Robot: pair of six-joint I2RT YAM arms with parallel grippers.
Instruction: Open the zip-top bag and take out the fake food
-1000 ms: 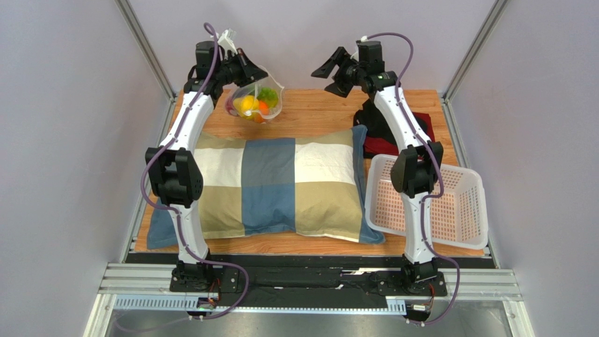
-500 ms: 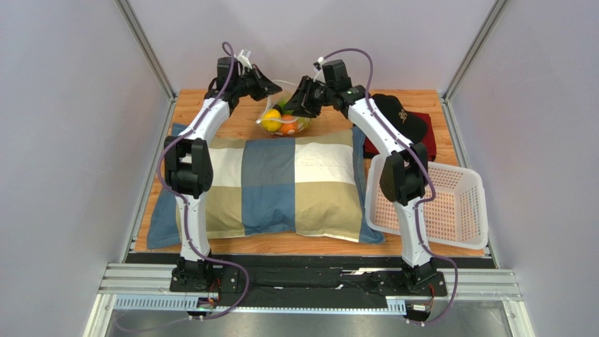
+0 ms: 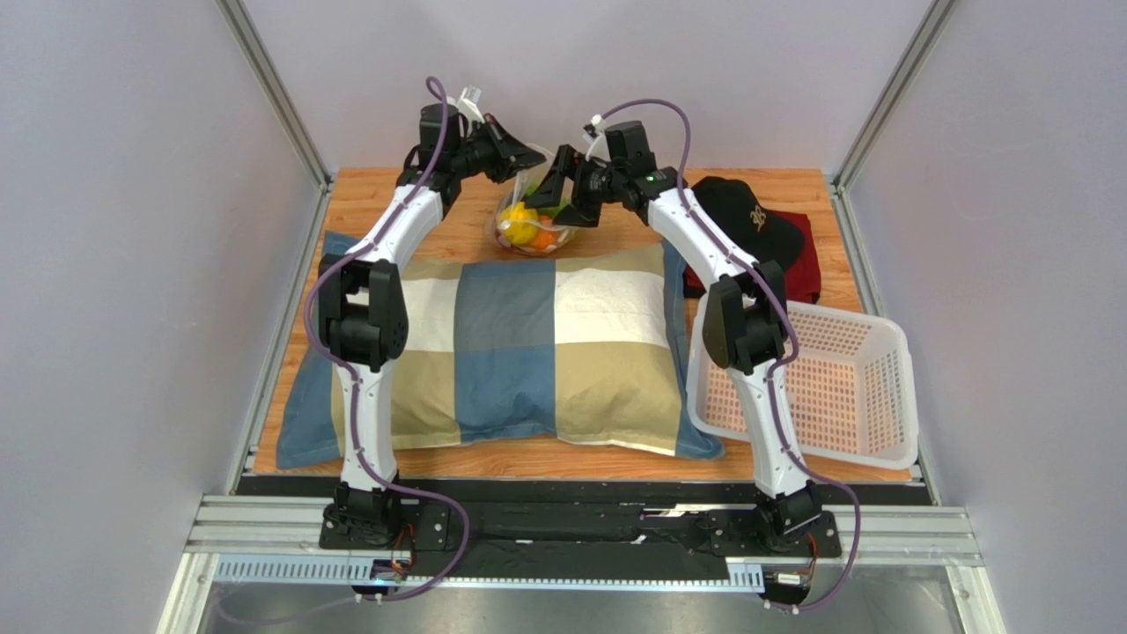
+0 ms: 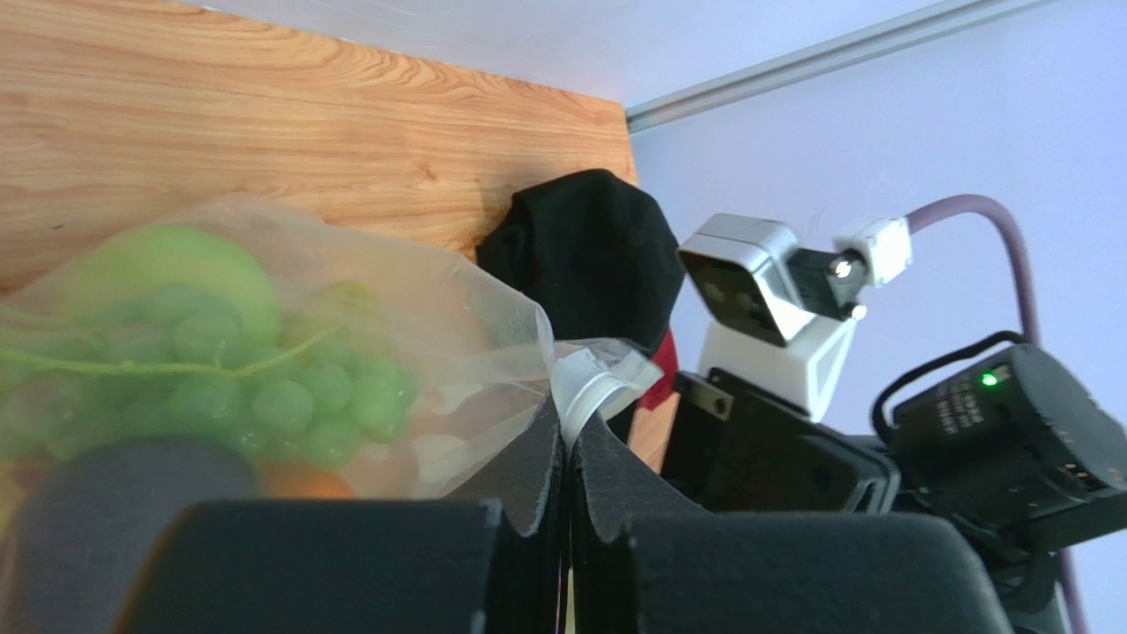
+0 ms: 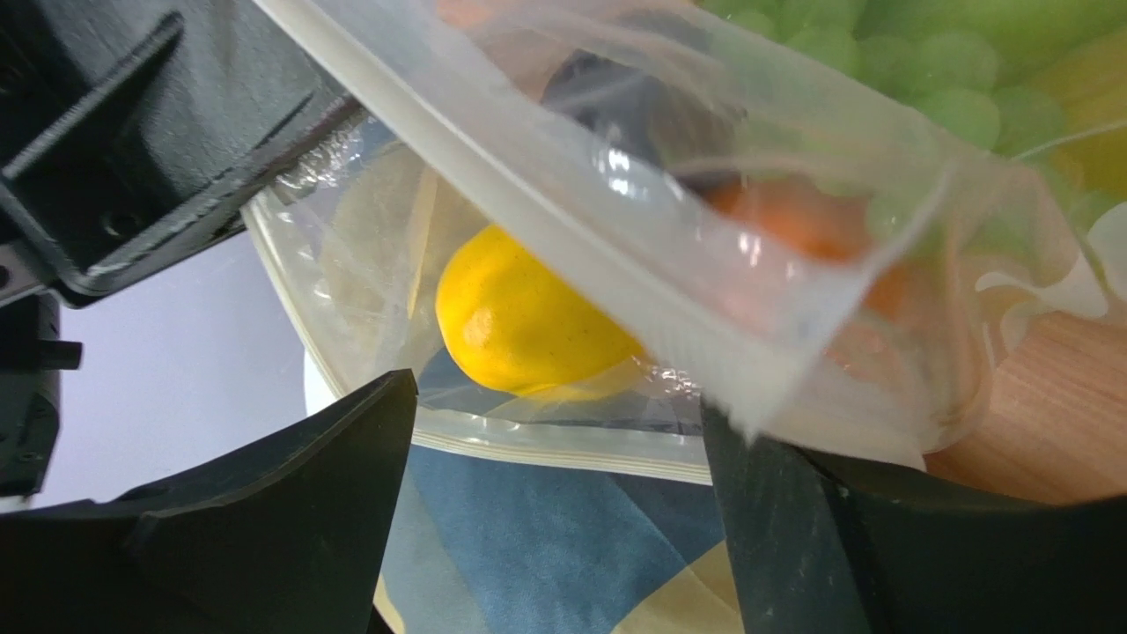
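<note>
I read the zip-top bag (image 3: 532, 222) as hanging over the far edge of the pillow (image 3: 509, 346), with the fake food (image 5: 529, 324) sagging in its bottom. The left jaws are clamped flat on one lip of the bag mouth. The right jaws stand wide, straddling what I take to be the other lip. That lip runs diagonally across their gap, so the right arm should close next. The cap (image 3: 748, 218) and the basket (image 3: 847, 383), beyond the pillow's right end, obstruct nothing.

Bright even light, faint shadows, wrist views blurred up close, zip-top bag (image 5: 635, 251) glinting
</note>
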